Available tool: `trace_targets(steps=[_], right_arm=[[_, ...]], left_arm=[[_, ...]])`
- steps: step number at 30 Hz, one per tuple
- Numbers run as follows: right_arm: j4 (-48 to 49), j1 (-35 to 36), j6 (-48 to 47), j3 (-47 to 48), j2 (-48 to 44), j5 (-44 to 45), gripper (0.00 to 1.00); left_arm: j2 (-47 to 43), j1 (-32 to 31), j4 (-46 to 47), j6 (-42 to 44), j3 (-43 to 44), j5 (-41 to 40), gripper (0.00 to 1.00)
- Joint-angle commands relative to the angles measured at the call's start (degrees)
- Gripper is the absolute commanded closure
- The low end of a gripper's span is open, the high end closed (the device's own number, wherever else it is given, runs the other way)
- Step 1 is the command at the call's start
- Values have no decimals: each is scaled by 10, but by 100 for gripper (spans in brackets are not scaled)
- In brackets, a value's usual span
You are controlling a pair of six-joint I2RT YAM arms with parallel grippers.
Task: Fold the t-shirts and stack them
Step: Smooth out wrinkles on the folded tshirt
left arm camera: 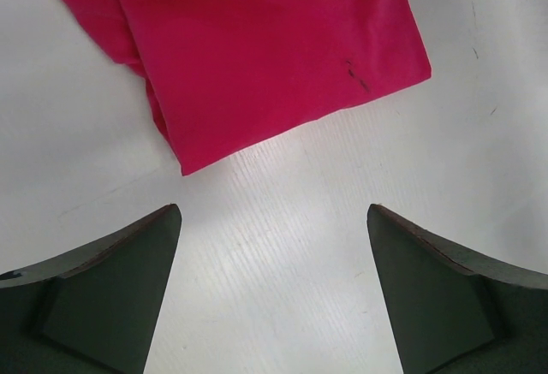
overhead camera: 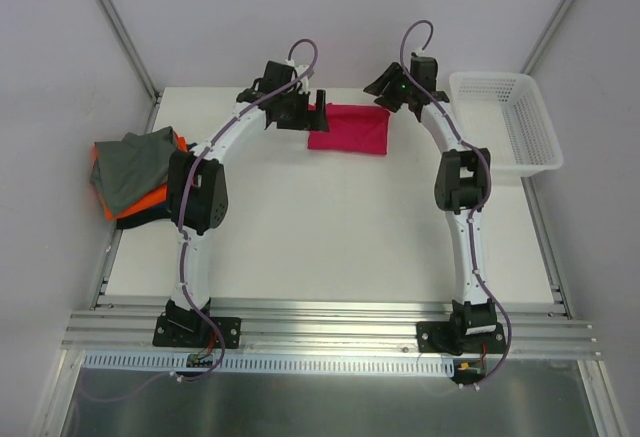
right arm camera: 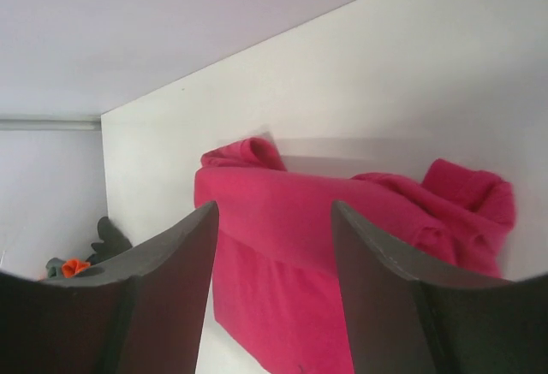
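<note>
A folded magenta-pink t-shirt (overhead camera: 350,128) lies flat at the back middle of the table; it also shows in the left wrist view (left arm camera: 248,49) and the right wrist view (right arm camera: 342,246). My left gripper (overhead camera: 313,113) is open and empty at the shirt's left edge, over bare table (left arm camera: 274,220). My right gripper (overhead camera: 385,92) is open and empty just above the shirt's far right corner, jaws apart with the cloth seen between them (right arm camera: 274,220). A pile of folded t-shirts, grey (overhead camera: 135,162) on top of orange (overhead camera: 145,204) and dark navy, sits at the table's left edge.
A white plastic mesh basket (overhead camera: 505,117) stands at the back right corner. The white table (overhead camera: 330,227) is bordered by grey walls and an aluminium rail at the near edge. Both arm bases stand on that rail.
</note>
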Motion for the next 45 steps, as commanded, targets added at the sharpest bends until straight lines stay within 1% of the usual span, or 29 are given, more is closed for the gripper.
trace_targets(steps=[1, 6, 7, 10, 11, 12, 14, 16, 18, 21, 24, 27, 30, 34, 39, 45], right_arm=[[24, -11, -12, 13, -22, 13, 42], [19, -31, -25, -38, -93, -10, 42], [16, -34, -31, -48, -117, -10, 41], [1, -41, -35, -83, -152, -19, 41], [-6, -42, -36, -104, -170, -27, 41], [-10, -43, -34, -116, -177, -30, 40], [-17, -43, -28, -136, -193, -33, 40], [-18, -42, -26, -153, -197, -37, 40], [-18, -42, -28, -149, -190, -41, 40], [-15, -40, -27, -140, -177, -42, 39], [-13, -34, -23, -132, -161, -53, 39], [-19, -27, -16, -141, -150, -62, 39], [-21, -18, -4, -170, -143, -69, 39], [-23, -6, 8, -203, -139, -83, 39], [-20, 7, 22, -234, -147, -91, 39], [-18, 21, 35, -224, -143, -88, 38]], left_arm=[[-36, -10, -7, 14, 21, 3, 8], [1, -6, 2, 1, 87, 41, 7], [12, -3, 9, -14, 96, 73, 9], [63, 4, 31, -47, 137, 111, 12], [75, 4, 43, -51, 154, 116, 13], [97, 4, 47, -58, 159, 119, 13], [113, 3, 57, -66, 167, 129, 14], [134, 1, 66, -75, 169, 132, 15], [155, 0, 77, -88, 171, 142, 15], [183, -3, 81, -87, 177, 144, 15], [201, -3, 84, -79, 182, 130, 15], [207, -2, 84, -75, 179, 122, 15], [206, 0, 83, -80, 168, 124, 15], [193, 4, 81, -87, 143, 143, 16], [161, 12, 72, -95, 91, 171, 18], [132, 25, 53, -79, 51, 180, 19]])
